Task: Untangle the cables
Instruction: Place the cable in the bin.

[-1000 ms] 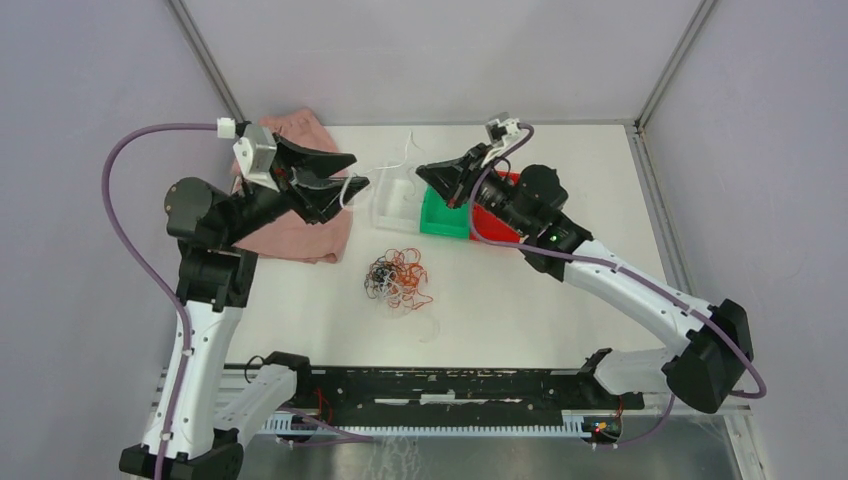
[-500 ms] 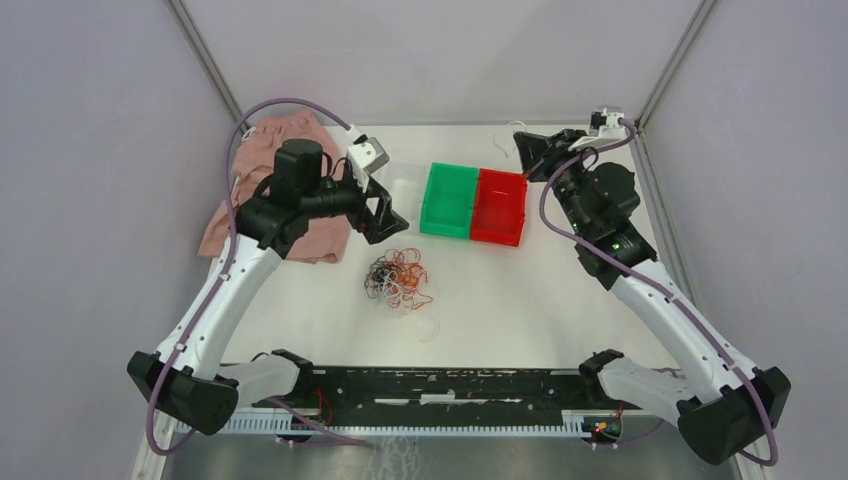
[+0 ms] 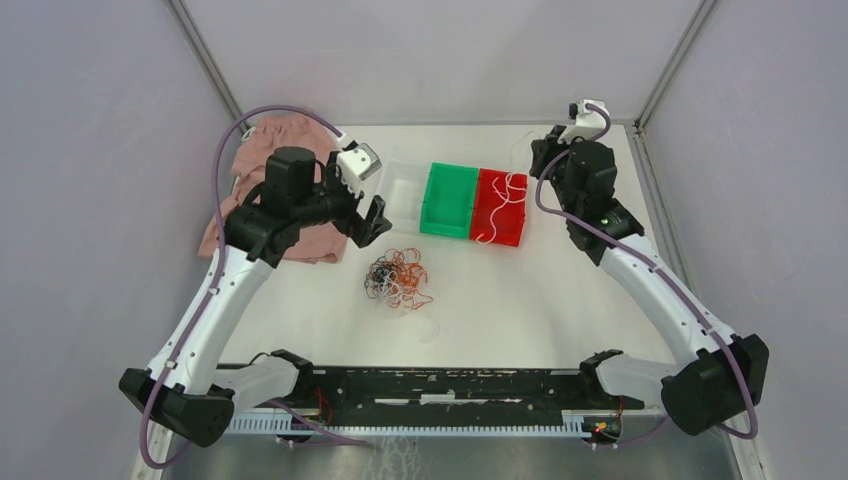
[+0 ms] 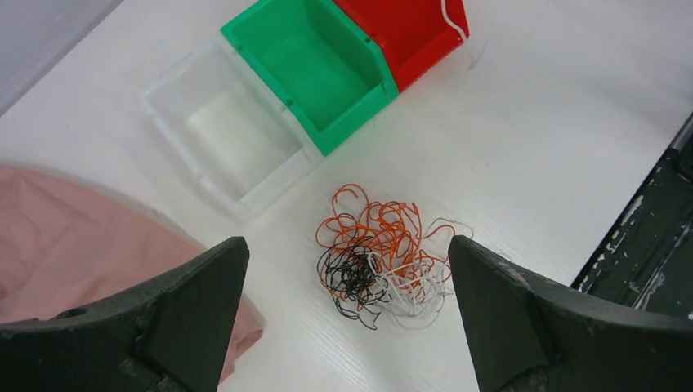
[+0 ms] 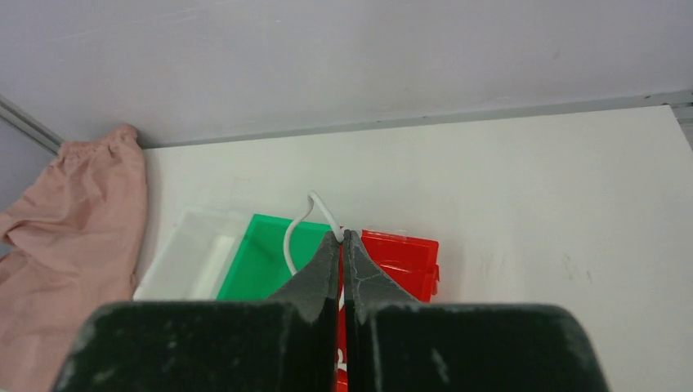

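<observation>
**Operator:** What is threatening this step?

**Technician:** The right claw (image 5: 344, 235) is pinching the white cable (image 5: 314, 197) between closed fingers. The strand is hanging over the red bin (image 3: 510, 228), so releasing now is probably letting it drop in. The left claw (image 4: 347, 245), fingers apart, is hovering over the tangled cables (image 3: 398, 278) on the bench and is risking a grab of several strands at once.

**Operator:** Bin contents?

**Technician:** The green bin (image 3: 447, 200) is standing empty. The clear bin (image 3: 402, 190) is showing a pale patch I cannot identify.

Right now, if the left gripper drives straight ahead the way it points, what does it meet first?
Probably the red bin, ahead of the open left gripper; depth is unclear.
</observation>
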`<state>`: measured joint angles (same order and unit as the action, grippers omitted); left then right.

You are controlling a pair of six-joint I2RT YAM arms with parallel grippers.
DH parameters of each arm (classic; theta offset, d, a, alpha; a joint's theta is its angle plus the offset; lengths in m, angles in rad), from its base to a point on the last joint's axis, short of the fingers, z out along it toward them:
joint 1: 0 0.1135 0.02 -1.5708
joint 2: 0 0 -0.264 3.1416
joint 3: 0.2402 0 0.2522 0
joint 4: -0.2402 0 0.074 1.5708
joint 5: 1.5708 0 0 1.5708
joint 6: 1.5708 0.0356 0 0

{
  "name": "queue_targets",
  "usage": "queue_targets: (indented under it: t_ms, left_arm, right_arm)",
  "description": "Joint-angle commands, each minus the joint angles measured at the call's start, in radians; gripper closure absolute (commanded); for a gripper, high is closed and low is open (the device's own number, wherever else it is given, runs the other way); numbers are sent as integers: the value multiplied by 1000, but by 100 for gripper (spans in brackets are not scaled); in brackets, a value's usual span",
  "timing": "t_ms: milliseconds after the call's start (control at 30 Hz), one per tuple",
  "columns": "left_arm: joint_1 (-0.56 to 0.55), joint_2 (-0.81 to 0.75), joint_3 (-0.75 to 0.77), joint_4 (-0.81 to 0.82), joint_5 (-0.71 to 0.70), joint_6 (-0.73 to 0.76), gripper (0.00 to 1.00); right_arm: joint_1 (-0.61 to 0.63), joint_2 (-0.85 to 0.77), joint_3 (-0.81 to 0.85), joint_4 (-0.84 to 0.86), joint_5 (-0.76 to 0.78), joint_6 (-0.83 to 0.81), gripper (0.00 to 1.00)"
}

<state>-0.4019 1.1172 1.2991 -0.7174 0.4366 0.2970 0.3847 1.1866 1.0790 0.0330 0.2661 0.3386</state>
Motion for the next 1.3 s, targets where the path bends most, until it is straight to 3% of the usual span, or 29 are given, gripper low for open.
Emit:
queue_targets:
  t_ms: [0, 733, 1067, 1267]
  left_arm:
    - [-3, -13, 52, -27, -97, -23, 1]
    - [-2, -73, 45, -40, -93, -64, 1]
    - [-2, -61, 55, -40, -95, -67, 1]
    - [-3, -60, 58, -40, -98, -62, 1]
  right_arm:
    - [-6, 36, 73, 16, 31, -57, 99]
    - [-13, 261, 110, 57, 23, -51, 99]
    - [-12, 309, 51, 5, 154, -88, 100]
    - [-4, 387, 92, -36, 91, -86, 99]
